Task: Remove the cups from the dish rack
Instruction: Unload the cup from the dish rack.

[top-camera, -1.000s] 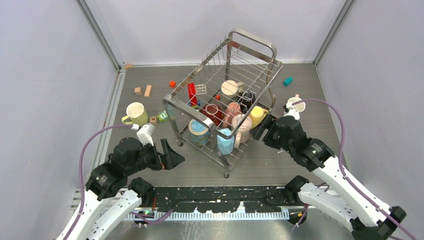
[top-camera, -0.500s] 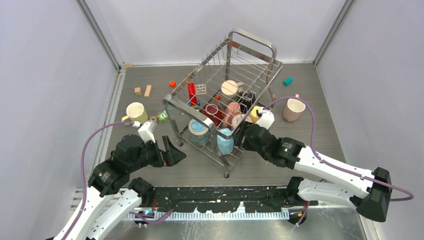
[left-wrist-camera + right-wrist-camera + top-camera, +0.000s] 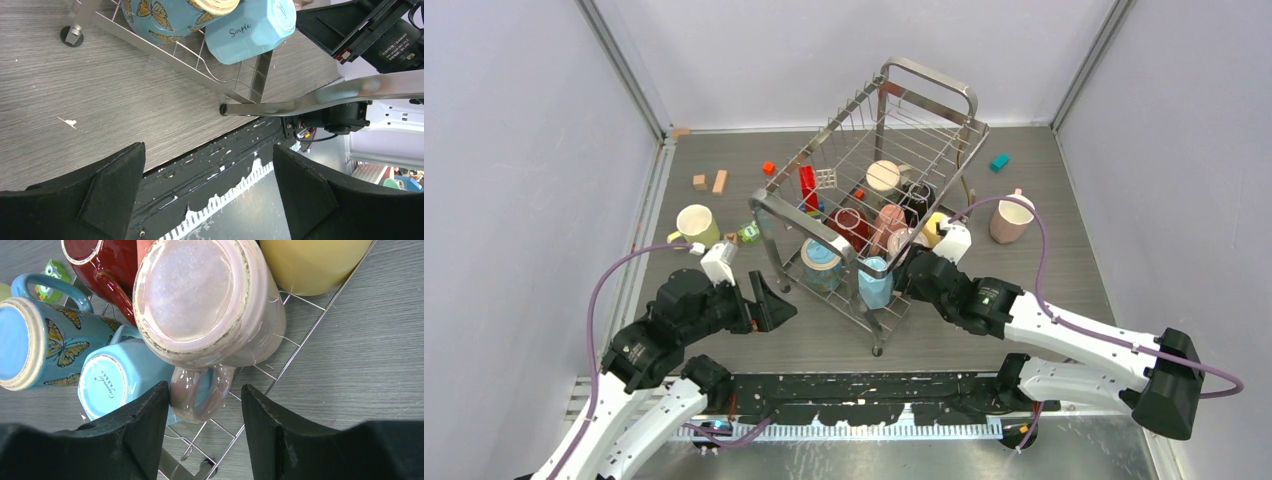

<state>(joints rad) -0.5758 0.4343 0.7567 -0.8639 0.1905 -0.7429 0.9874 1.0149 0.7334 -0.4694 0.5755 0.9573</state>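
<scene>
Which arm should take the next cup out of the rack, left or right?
Right. The right hand straddles the handle of the pink mug in the dish rack, fingers open on either side. The left hand hangs open outside the rack, nothing between its fingers.

The dish rack [image 3: 325, 95] is mirror-bright steel wire, and the table [image 3: 100, 90] is a matt grey wood-grain. The pink mug [image 3: 200, 295] is glossy glazed ceramic with a rough unglazed foot. The right gripper's fingers [image 3: 135, 440] are matt black plastic.
</scene>
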